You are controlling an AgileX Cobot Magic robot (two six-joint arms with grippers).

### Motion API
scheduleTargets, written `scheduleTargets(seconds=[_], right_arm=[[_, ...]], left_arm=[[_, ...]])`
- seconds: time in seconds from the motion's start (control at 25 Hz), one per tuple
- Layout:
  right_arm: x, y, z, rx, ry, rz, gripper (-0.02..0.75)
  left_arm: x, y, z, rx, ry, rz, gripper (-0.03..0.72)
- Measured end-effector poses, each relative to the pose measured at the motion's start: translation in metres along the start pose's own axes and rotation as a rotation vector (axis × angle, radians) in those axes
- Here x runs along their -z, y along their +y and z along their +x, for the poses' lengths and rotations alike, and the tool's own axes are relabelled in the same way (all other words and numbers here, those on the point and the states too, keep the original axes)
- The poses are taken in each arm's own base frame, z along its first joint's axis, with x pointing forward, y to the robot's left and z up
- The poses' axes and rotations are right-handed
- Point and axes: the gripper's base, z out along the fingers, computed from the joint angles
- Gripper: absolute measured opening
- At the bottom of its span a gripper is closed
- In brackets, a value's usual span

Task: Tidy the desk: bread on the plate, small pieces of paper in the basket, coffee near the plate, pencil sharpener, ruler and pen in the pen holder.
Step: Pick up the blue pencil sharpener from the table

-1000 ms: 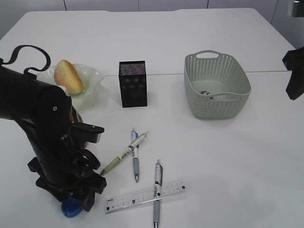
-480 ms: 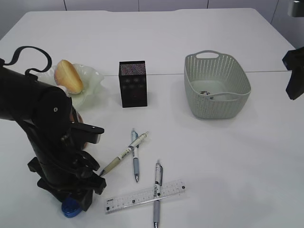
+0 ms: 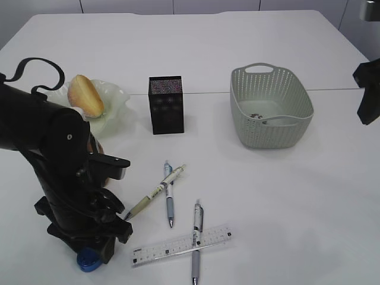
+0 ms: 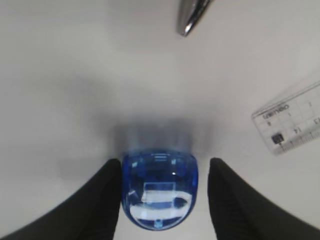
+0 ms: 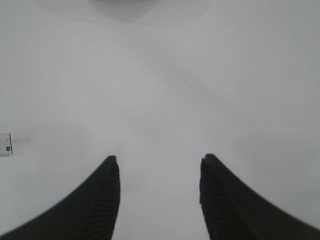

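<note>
A blue pencil sharpener [image 4: 160,190] lies on the desk [image 3: 285,196] at the front left [image 3: 89,260]. My left gripper [image 4: 165,162] straddles it, open: the left finger touches its side and the right finger stands a little apart. My right gripper [image 5: 159,158] hangs open over bare desk at the far right edge [image 3: 369,98]. The bread [image 3: 86,95] rests on the green plate [image 3: 117,95]. The clear ruler [image 3: 181,244] lies under one pen [image 3: 196,240], and two crossed pens [image 3: 169,193] lie above it. The coffee is hidden behind my left arm [image 3: 65,172].
The black mesh pen holder [image 3: 166,104] stands right of the plate. The grey-green basket [image 3: 270,107] sits at the back right with small bits inside. A pen tip [image 4: 192,15] and the ruler's end [image 4: 292,122] lie close to the sharpener.
My left gripper's jaws have narrowed around the blue sharpener and the arm has stayed still. The right arm and the other things have not moved.
</note>
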Motion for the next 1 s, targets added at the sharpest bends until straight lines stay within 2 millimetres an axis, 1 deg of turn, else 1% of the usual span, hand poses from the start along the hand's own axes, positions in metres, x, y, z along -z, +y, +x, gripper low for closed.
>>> scheduleTargets(seconds=[0.52, 1.0], right_arm=[[0.0, 0.0, 0.0, 0.0, 0.0, 0.0, 0.379], [0.0, 0.0, 0.0, 0.004, 0.0, 0.0, 0.379]], left_arm=[[0.0, 0.0001, 0.0005, 0.0, 0.006, -0.001, 0.345], [0.0001, 0.0001, 0.0005, 0.0, 0.007, -0.001, 0.323]])
